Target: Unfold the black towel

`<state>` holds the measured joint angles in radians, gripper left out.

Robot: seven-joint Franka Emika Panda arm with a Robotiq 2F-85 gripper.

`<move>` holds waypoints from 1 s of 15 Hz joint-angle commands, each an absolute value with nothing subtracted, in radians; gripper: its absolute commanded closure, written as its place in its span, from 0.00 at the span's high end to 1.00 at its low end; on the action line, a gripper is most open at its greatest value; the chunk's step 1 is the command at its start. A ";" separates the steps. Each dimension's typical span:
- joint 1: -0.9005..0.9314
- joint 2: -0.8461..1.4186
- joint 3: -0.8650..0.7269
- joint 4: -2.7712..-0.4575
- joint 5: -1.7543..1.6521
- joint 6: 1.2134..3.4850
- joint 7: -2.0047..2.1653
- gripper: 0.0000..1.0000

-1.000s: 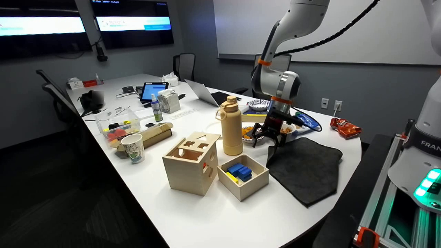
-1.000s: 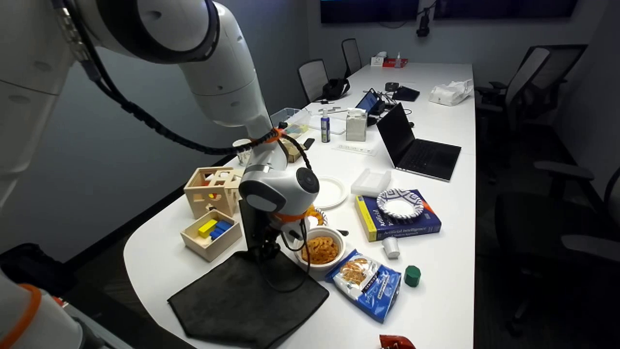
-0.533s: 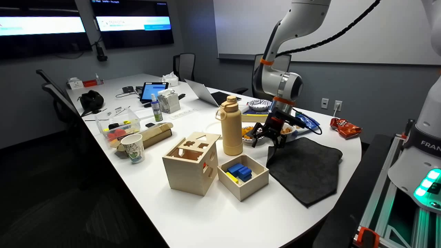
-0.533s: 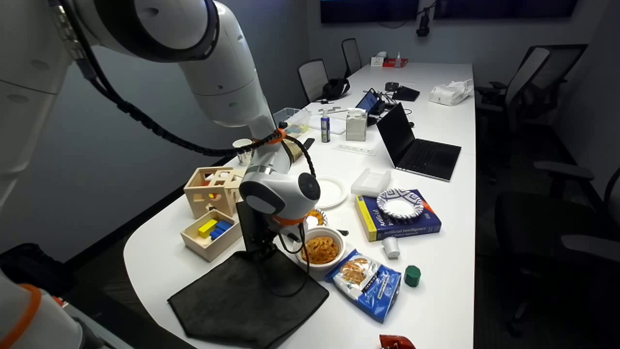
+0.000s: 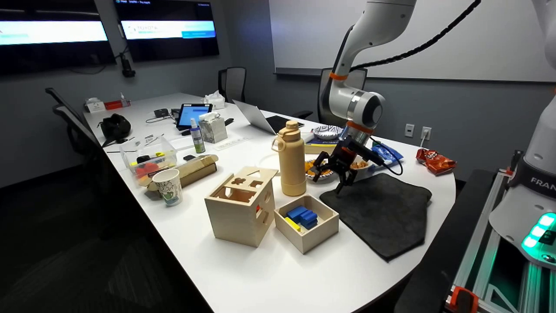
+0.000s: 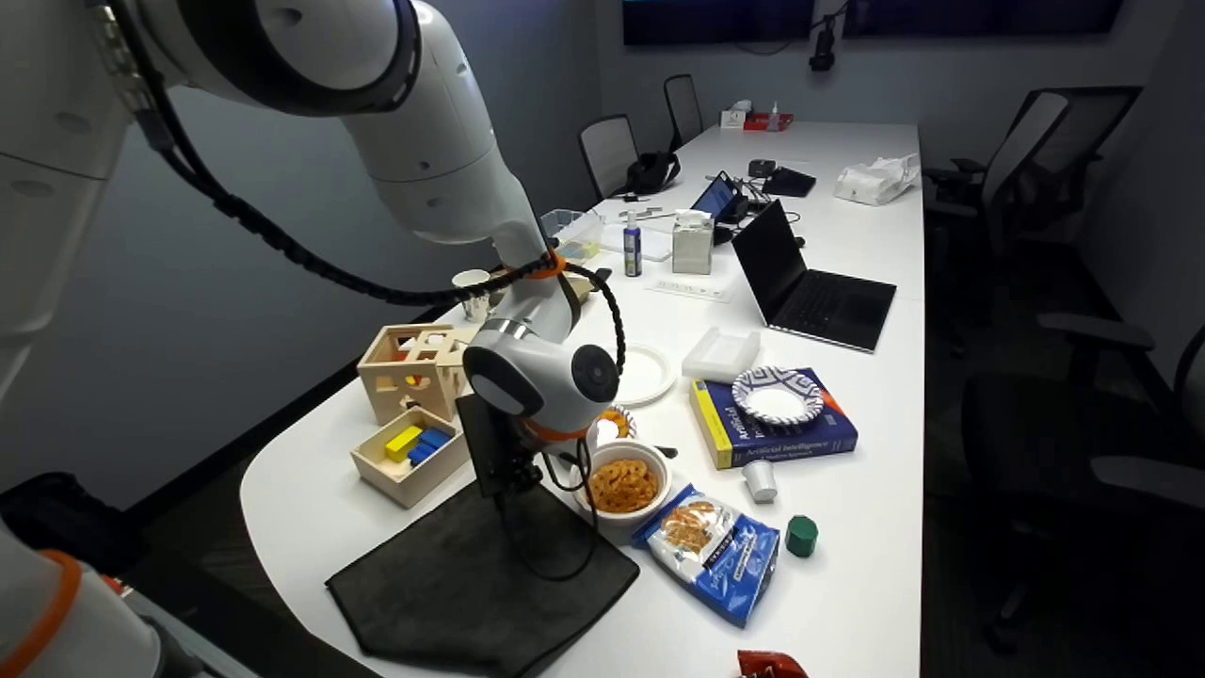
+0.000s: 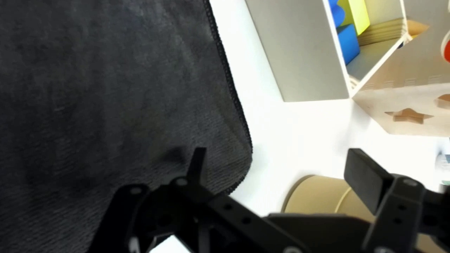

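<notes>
The black towel [image 5: 382, 213] lies spread mostly flat on the table, with dark stitched edges. It shows in both exterior views [image 6: 471, 574] and fills the left of the wrist view [image 7: 116, 91]. Its rounded corner lies flat near the tan bottle. My gripper [image 5: 326, 184] is open above this corner. In the wrist view, the gripper [image 7: 276, 158] has its fingers wide apart with nothing between them. One finger is over the towel near the corner, the other over the bottle's side of the table. In an exterior view the arm mostly hides the fingertips [image 6: 511, 478].
A tan bottle [image 5: 293, 167] stands beside the gripper. A wooden tray of blocks [image 5: 319, 237] and a wooden shape box [image 5: 234, 221] are beside the towel. A bowl of snacks [image 6: 623, 485] and a blue snack bag [image 6: 711, 556] lie at its other side.
The towel corner, raised at the gripper before, now lies flat and reaches further toward the bottle and tray. The gripper has tilted slightly and sits off the cloth.
</notes>
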<state>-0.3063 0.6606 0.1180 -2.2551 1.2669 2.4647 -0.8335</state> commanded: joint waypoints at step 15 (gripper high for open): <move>0.127 0.404 -0.153 -2.586 0.974 2.817 -0.169 1.00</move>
<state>0.0258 0.4533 -0.0794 -2.5150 1.0820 2.7594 -0.3650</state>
